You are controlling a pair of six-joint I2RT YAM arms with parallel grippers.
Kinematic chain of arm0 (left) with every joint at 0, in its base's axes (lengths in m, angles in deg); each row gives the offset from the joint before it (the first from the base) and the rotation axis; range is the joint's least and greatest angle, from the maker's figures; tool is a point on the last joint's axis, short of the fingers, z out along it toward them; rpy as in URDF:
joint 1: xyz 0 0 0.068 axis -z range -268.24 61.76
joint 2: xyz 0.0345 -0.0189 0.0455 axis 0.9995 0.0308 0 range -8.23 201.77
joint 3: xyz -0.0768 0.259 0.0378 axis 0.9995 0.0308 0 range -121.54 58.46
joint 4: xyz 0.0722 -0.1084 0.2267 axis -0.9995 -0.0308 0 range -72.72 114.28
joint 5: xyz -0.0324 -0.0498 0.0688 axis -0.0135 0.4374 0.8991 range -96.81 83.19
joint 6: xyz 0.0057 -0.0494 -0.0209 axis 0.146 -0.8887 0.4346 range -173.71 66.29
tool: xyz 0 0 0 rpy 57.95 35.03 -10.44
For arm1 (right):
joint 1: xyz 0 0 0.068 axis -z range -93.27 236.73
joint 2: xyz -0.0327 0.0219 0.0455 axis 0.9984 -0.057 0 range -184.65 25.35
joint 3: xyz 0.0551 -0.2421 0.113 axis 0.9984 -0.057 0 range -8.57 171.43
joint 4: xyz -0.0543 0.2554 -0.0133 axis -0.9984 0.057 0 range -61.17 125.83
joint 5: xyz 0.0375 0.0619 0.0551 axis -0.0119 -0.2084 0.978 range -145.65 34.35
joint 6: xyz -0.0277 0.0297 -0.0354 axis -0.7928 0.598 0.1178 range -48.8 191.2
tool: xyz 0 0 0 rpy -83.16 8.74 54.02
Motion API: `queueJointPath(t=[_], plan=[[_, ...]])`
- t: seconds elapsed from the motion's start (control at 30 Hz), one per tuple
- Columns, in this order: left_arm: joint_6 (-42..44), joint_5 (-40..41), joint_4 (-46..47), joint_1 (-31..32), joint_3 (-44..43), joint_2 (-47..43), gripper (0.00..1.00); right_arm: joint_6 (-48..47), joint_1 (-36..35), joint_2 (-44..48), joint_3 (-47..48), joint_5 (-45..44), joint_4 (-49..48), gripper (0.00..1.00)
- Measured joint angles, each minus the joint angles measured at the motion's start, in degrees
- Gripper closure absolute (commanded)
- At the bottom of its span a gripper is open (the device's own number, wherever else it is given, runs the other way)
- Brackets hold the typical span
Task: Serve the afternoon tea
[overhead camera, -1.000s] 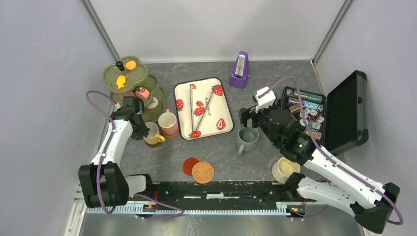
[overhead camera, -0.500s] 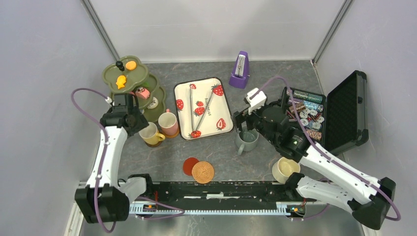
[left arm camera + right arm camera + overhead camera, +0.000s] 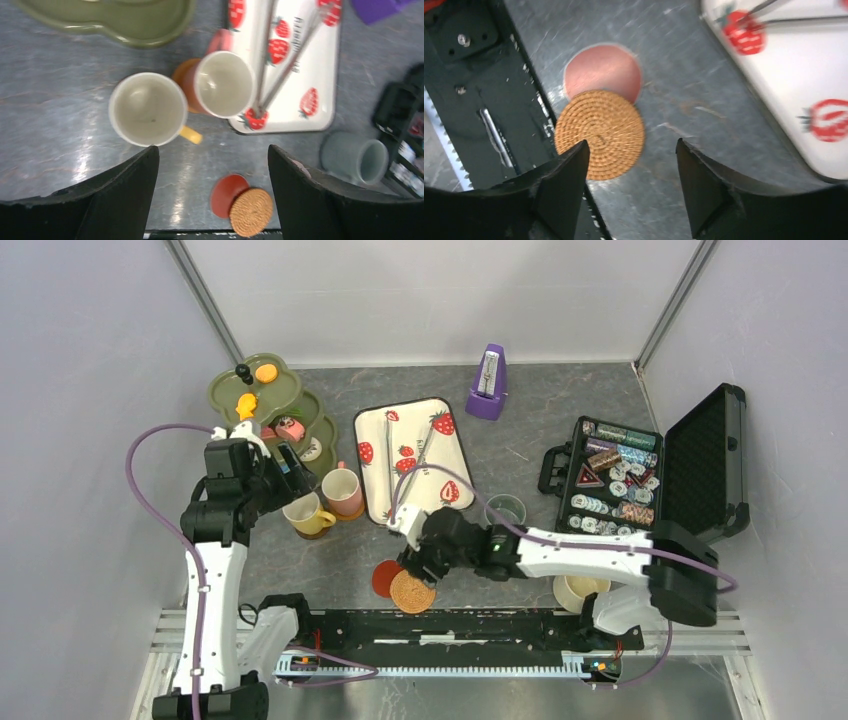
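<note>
Woven coaster (image 3: 600, 134): lying near the front edge of the table (image 3: 684, 100), overlapping the red coaster (image 3: 602, 72)
Right gripper (image 3: 629, 150): hovering above it, fingers standing wide apart, holding nothing
Left gripper (image 3: 212, 150): hanging spread and empty near the yellow mug (image 3: 147, 109)

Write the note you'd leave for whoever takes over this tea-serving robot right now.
Left gripper: open, empty, above the yellow mug and pink mug.
Right gripper: open, empty, over the woven coaster, which overlaps the red coaster.
Done: pink mug sits on an orange coaster; pastries are on the tiered stand.
Left: grey-green mug and cream mug have no coasters; the woven and red ones are unplaced.
</note>
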Motion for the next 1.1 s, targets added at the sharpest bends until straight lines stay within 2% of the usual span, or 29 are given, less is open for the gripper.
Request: queueJointPath(t=[0.13, 0.27, 0.5, 0.77, 0.93, 1.0, 1.1], plan=[[0.28, -9.46, 2.05, 0.07, 0.52, -1.75, 0.13, 2.91, -3.72, -6.36, -0.31, 1.09, -0.48, 0.40], [0.02, -17.16, 4.66, 1.01, 3.98, -5.01, 0.13, 6.67, -4.44, -8.76, -3.61, 1.36, -4.96, 0.48], [-0.22, -23.65, 6.08, 8.66, 9.33, -7.65, 0.14, 12.20, -4.42, -12.76, -6.78, -0.83, -11.63, 0.50], [-3.61, -24.04, 7.89, 19.28, 10.60, -7.87, 0.17, 18.91, -4.35, -13.53, -6.84, -10.29, -11.69, 0.52], [-7.30, -21.86, 9.60, 26.51, 14.73, -8.70, 0.24, 21.53, -1.51, -9.38, -10.40, -17.16, -7.98, 0.50], [-9.62, -19.65, 10.23, 30.25, 17.62, -8.66, 0.27, 21.35, 0.59, -7.52, -12.04, -18.56, -7.21, 0.46], [-14.40, -14.27, 10.45, 37.99, 22.12, -7.52, 0.30, 18.43, 3.04, -5.57, -13.60, -19.30, -7.04, 0.30]])
